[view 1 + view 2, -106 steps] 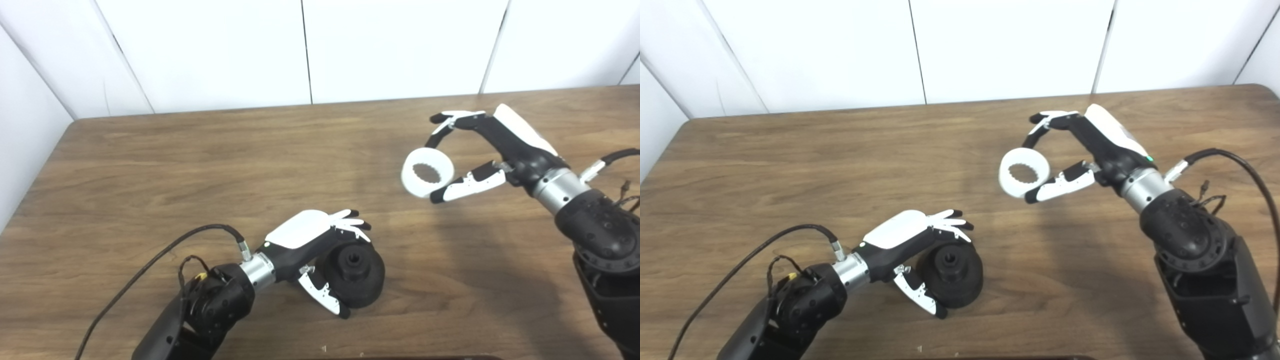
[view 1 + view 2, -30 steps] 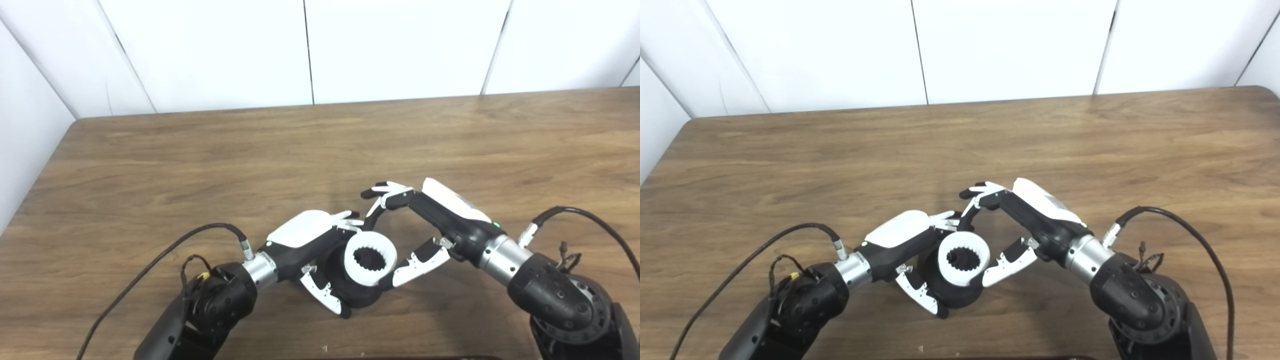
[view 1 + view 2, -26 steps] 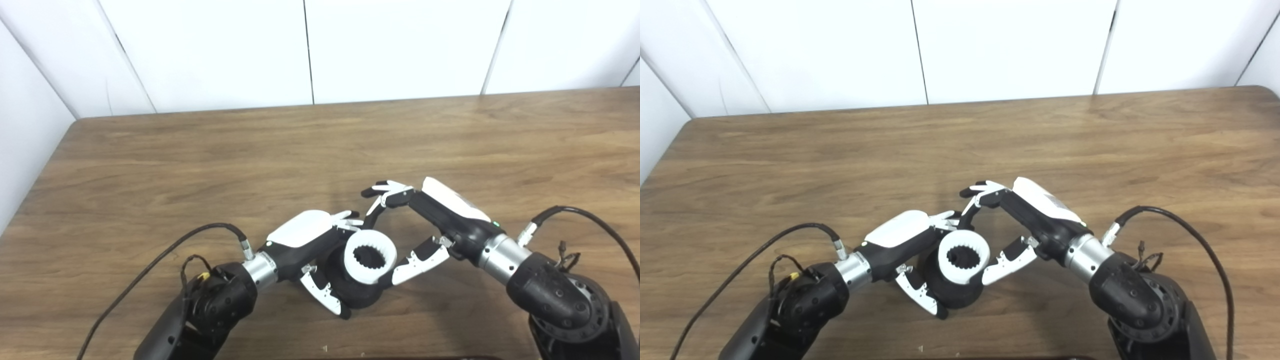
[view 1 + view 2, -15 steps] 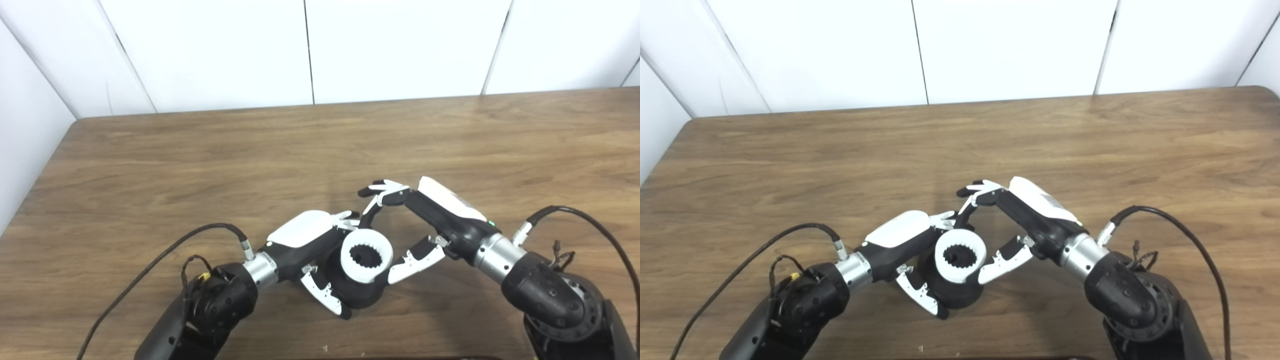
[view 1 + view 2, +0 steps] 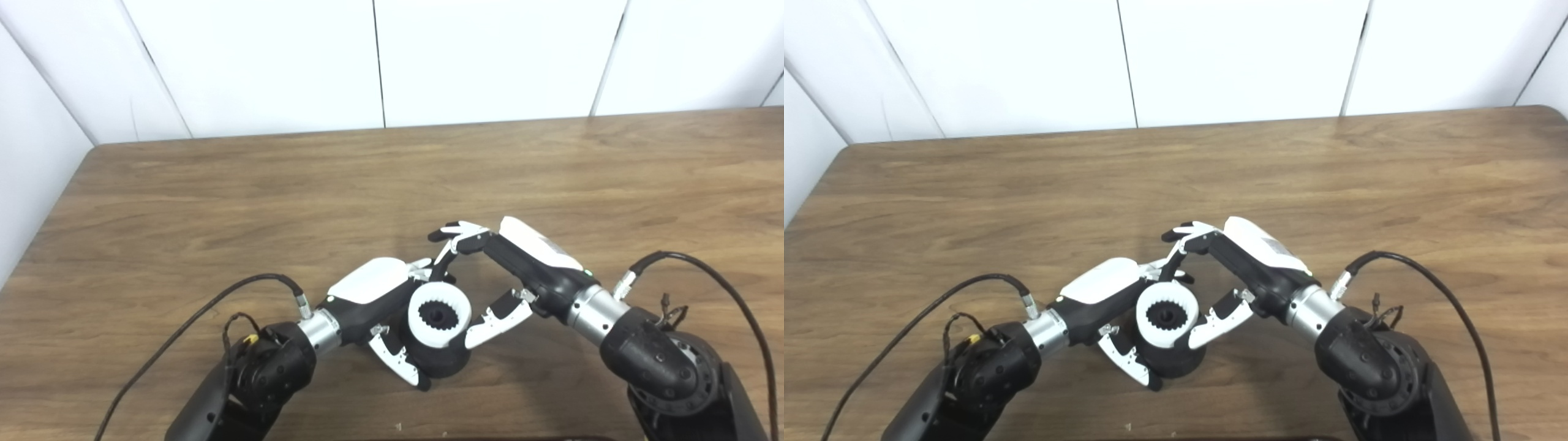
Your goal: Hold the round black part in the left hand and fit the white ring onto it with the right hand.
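Left eye view: left robot hand grips round black part on desk; right robot hand pinches white ring, centred over hub (seating apparently unfinished).

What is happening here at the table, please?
A robot is assembling two parts. Its left hand holds a black part on the table. Its right hand holds a white ring with inner teeth and presses it over the raised hub of the black part. Whether it is fully seated cannot be told.
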Motion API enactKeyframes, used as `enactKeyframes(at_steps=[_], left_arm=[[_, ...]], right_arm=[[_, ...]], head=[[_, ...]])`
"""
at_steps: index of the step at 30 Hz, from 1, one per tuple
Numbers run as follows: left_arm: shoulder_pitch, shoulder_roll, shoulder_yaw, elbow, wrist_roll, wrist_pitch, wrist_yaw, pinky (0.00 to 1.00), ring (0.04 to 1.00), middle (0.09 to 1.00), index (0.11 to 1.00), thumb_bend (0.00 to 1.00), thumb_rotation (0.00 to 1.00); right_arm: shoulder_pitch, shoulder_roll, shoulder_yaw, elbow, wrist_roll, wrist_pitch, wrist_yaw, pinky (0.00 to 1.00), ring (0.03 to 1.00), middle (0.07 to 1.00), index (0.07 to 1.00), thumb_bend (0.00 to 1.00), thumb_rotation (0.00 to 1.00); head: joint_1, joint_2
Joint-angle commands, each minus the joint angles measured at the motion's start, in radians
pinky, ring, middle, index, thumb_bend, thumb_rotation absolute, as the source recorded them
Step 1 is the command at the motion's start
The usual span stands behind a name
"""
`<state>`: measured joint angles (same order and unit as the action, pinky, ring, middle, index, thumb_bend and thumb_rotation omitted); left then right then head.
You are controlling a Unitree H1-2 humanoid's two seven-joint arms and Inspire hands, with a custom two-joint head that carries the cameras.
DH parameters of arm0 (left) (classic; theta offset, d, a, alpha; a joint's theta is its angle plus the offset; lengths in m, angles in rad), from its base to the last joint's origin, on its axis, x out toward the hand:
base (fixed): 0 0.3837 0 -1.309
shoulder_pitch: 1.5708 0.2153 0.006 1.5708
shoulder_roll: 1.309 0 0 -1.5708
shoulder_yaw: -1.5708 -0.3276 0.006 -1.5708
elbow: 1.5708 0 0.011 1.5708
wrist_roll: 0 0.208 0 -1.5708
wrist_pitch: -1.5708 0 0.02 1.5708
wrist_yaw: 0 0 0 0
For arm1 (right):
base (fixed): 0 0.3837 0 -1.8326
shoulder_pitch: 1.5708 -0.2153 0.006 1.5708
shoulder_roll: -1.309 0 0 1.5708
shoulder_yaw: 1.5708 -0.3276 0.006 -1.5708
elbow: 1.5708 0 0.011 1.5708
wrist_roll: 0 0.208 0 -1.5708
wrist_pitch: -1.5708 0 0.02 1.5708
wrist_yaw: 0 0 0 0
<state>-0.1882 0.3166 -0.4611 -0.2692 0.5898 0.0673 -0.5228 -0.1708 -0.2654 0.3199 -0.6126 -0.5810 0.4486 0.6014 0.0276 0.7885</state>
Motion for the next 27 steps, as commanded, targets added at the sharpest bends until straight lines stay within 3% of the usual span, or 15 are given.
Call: enactKeyframes(at_steps=[1, 27], left_arm=[[-0.002, 0.011, -0.002, 0.007, 0.011, 0.005, -0.008, 0.93, 0.982, 0.904, 0.645, 0.86, 0.2], [-0.004, 0.013, -0.005, -0.001, 0.014, 0.014, -0.019, 0.94, 0.991, 0.91, 0.656, 0.86, 0.21]], right_arm=[[-0.027, 0.006, 0.0, -0.004, -0.005, -0.036, -0.034, 0.83, 0.944, 0.864, 0.489, 0.53, 0.15], [-0.019, -0.011, -0.005, 0.012, 0.011, -0.034, -0.057, 0.82, 0.945, 0.866, 0.489, 0.53, 0.15]], head=[[0.001, 0.001], [0.0, 0.002]])
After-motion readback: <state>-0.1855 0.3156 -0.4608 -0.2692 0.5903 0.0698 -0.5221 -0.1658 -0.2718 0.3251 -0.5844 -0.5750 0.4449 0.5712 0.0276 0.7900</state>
